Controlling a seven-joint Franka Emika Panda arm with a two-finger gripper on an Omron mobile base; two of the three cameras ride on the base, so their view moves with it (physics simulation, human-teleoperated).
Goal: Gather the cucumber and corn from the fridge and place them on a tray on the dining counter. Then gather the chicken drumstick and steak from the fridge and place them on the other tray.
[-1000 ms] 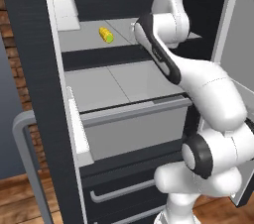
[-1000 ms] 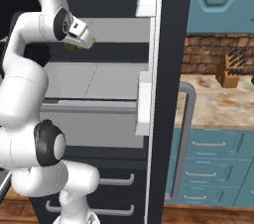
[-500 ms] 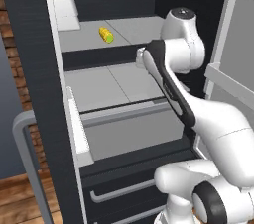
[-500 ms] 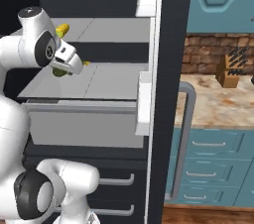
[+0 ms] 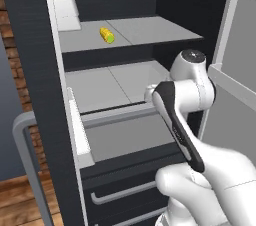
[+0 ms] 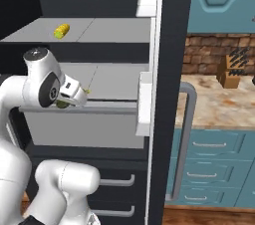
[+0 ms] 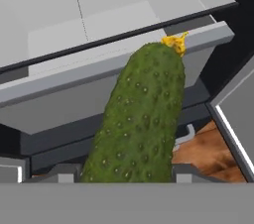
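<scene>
Lowered from the shelf, tool holding cucumber hangs beside fridge drawer edge

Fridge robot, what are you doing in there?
The white robot arm is working at the open fridge. Its hand is closed on the cucumber, a bumpy dark green one with a little yellow tip, and carries it in front of the grey drawer below the shelves. The corn lies on the upper shelf, not yet picked up. So the cucumber is in hand, and the corn waits its turn.
</scene>
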